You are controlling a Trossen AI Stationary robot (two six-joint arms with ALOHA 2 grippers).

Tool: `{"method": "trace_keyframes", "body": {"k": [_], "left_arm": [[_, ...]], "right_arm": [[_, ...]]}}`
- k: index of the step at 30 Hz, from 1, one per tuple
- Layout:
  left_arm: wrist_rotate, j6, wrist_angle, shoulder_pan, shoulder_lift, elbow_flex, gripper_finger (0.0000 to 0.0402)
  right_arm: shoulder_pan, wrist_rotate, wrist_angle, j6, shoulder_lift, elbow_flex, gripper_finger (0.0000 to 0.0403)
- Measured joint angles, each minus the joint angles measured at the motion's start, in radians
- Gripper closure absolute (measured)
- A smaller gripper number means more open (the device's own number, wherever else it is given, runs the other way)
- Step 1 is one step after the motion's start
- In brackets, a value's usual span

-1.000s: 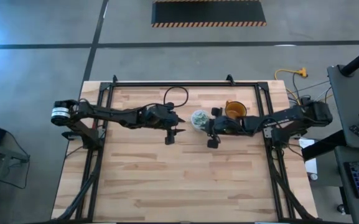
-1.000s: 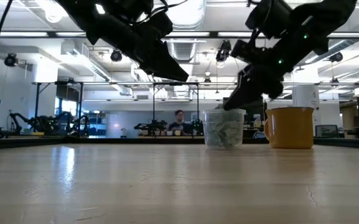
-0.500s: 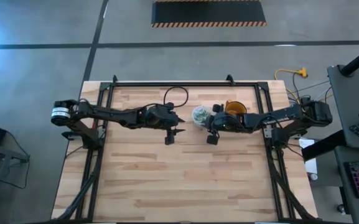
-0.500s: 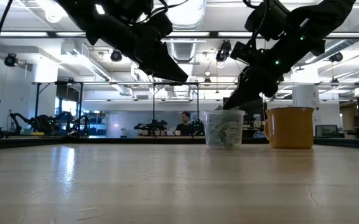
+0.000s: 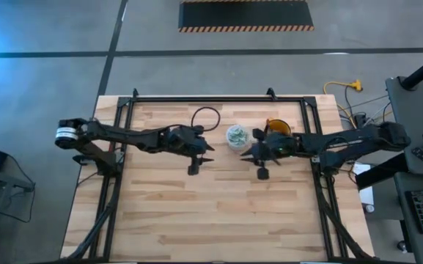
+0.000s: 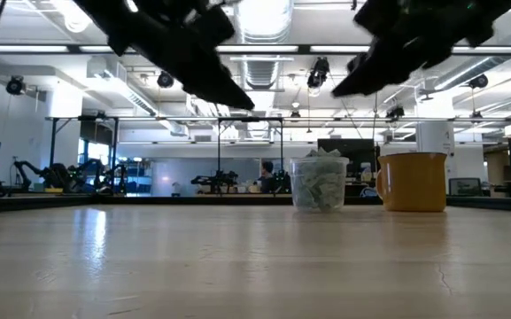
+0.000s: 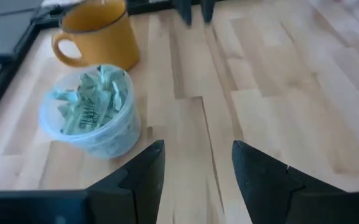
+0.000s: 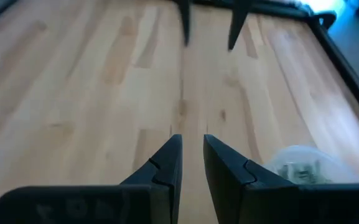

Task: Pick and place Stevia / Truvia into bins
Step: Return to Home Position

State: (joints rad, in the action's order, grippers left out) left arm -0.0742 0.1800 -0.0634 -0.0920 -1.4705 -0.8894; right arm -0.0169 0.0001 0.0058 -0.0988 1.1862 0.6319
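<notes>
High view: translucent cup (image 5: 235, 136) at 12 o'clock on table (image 5: 196, 213), full of green Stevia sachets (image 7: 89, 106). Left gripper (image 7: 198, 146) at cup's 8 o'clock, fingers wide apart, empty. Right gripper (image 8: 191, 140) at 4 o'clock, narrow gap, empty. Both clear of cup, so probably homing.

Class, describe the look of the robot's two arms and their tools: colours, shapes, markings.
The left arm and right arm are dark, slim and jointed; the left carries a silvery ring near its base. The left tool and right tool each have two black, wedge-shaped fingers.
</notes>
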Motion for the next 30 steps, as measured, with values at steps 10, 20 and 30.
{"method": "trace_keyframes", "body": {"k": [10, 20, 30], "left_arm": [[0.006, 0.078, 0.073, 0.041, 0.440, 0.181, 0.0230], [0.079, -0.078, 0.042, 0.042, 1.057, 0.512, 0.0230], [-0.031, -0.099, -0.063, 0.042, 1.462, 0.805, 0.0230]], "right_arm": [[0.074, 0.027, -0.268, 0.003, -0.446, 0.001, 0.0346], [0.083, 0.021, -0.417, 0.074, -0.858, -0.094, 0.0346], [0.082, -0.035, -0.269, 0.021, -1.071, -0.303, 0.0346]]}}
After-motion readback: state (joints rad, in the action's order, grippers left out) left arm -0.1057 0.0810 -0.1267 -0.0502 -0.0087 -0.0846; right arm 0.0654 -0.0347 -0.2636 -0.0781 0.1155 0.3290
